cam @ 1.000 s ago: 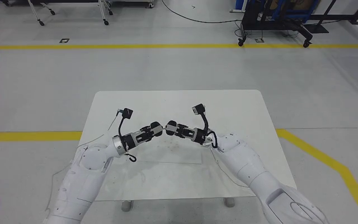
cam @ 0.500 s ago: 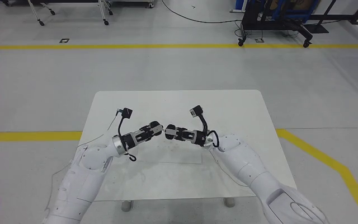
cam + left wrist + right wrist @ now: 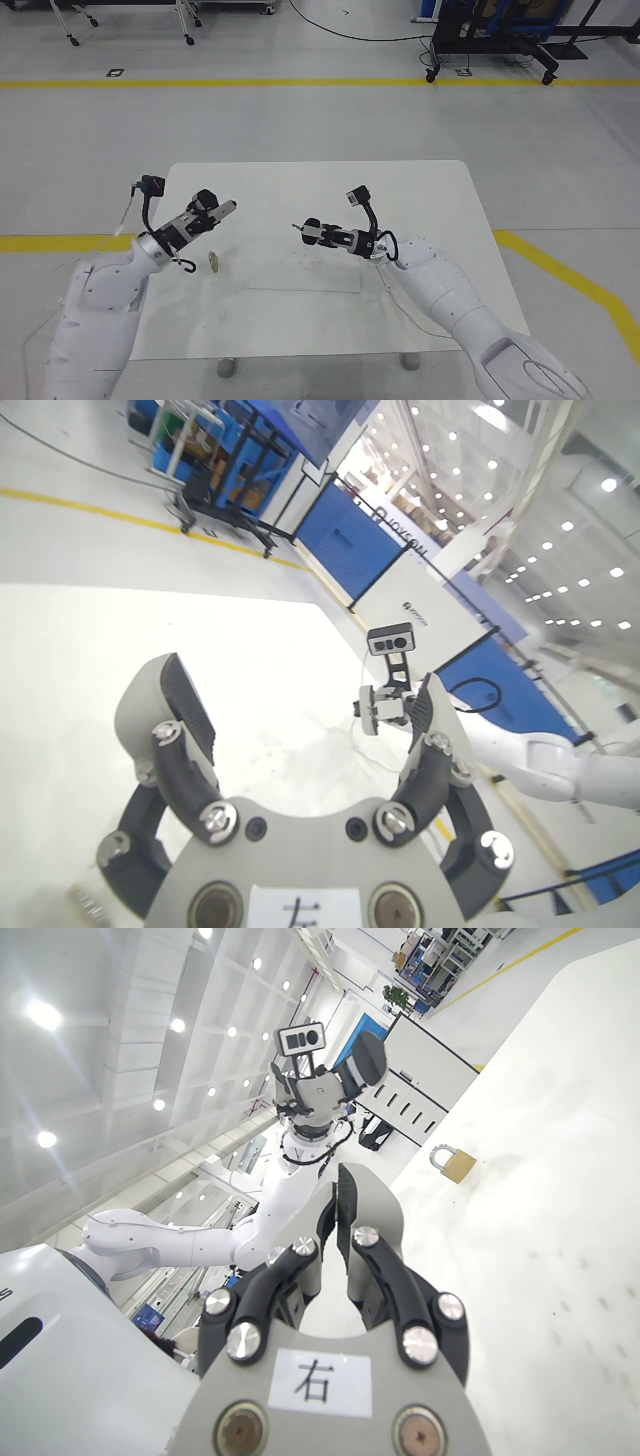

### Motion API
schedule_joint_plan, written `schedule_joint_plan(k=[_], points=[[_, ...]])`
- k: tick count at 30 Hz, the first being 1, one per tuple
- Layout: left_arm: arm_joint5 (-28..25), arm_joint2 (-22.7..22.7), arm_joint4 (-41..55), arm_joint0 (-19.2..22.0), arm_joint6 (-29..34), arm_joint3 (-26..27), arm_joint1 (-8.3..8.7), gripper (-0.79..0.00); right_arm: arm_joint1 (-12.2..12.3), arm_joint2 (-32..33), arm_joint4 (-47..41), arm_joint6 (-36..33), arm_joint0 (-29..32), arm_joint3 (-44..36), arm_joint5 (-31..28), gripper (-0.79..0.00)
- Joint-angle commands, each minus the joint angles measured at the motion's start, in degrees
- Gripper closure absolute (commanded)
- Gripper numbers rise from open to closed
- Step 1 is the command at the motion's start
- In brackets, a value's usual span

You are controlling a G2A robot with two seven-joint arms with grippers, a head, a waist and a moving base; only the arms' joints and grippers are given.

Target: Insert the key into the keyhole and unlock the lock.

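Note:
A brass padlock (image 3: 214, 261) with a silver shackle stands upright on the white table (image 3: 400, 200), near its left side. The right wrist view shows this padlock (image 3: 452, 1163) beyond my right gripper. My left gripper (image 3: 215, 212) hovers open and empty just behind the padlock; its ribbed fingers (image 3: 186, 700) are spread wide around the left gripper's (image 3: 305, 705) gap. My right gripper (image 3: 303, 230) sits over the table's middle, shut, with a thin key tip (image 3: 296, 227) poking out toward the left. In its own view the right gripper (image 3: 340, 1200) has its pads pressed together, hiding the key.
The tabletop has faint scuff marks (image 3: 300, 258) in the middle. Yellow floor lines (image 3: 300, 82) and wheeled racks (image 3: 490, 35) lie far behind the table. Each wrist view shows the other arm's gripper farther off.
The two grippers were together at the table's centre. My left arm has swung away to the left and opened, and the padlock now stands on the table. My right gripper barely moved.

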State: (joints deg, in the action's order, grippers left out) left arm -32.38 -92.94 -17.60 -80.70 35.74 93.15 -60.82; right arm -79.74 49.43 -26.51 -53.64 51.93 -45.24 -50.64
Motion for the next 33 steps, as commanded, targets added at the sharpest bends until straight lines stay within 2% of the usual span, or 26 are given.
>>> schedule_joint_plan(k=[1, 3, 5, 7, 9, 13, 17, 21, 23, 25, 27, 33], points=[[0.6, -6.7, -12.4, -6.2, 0.3, 6.9, 0.88, -0.785, 0.0, 0.0, 0.0, 0.0, 0.0, 0.0, 0.0, 0.000], [3.5, -10.3, -26.3, -11.5, -0.2, 12.1, 1.31, -0.785, 0.0, 0.0, 0.0, 0.0, 0.0, 0.0, 0.0, 0.000], [6.4, -10.2, -35.9, -16.1, -1.3, 15.5, 1.29, -0.785, 0.0, 0.0, 0.0, 0.0, 0.0, 0.0, 0.0, 0.000], [7.7, -7.2, -41.8, -19.3, -2.1, 17.4, 1.09, -0.785, 0.0, 0.0, 0.0, 0.0, 0.0, 0.0, 0.0, 0.000], [8.1, -3.6, -45.8, -20.4, -2.8, 17.4, 0.92, -0.785, 0.0, 0.0, 0.0, 0.0, 0.0, 0.0, 0.0, 0.000], [10.6, 2.2, -48.9, -19.0, -3.6, 14.2, 0.44, -0.785, 0.0, 0.0, 0.0, 0.0, 0.0, 0.0, 0.0, 0.000], [14.9, 5.6, -51.7, -16.1, -3.4, 10.6, 0.03, -0.767, 0.0, 0.0, 0.0, 0.0, 0.0, 0.0, 0.0, 0.000], [16.8, 7.6, -51.0, -13.8, -1.0, 8.5, -0.29, -0.733, 0.0, 0.0, 0.0, 0.0, 0.0, 0.0, 0.0, 0.000], [18.8, 8.2, -51.1, -12.9, -1.0, 7.7, -0.46, -0.668, 0.0, 0.0, 0.0, 0.0, 0.0, 0.0, 0.0, 0.000], [20.5, 8.6, -51.2, -12.3, -1.5, 7.1, -0.62, -0.526, 0.0, 0.0, 0.0, 0.0, 0.0, 0.0, 0.0, 0.000], [21.9, 9.3, -51.9, -11.4, -1.8, 6.2, -0.78, -0.443, 0.0, 0.0, 0.0, 0.0, 0.0, 0.0, 0.0, 0.000], [23.6, 10.4, -53.2, -9.6, -1.6, 4.4, -1.03, -0.369, 0.0, 0.0, 0.0, 0.0, 0.0, 0.0, 0.0, 0.000]])
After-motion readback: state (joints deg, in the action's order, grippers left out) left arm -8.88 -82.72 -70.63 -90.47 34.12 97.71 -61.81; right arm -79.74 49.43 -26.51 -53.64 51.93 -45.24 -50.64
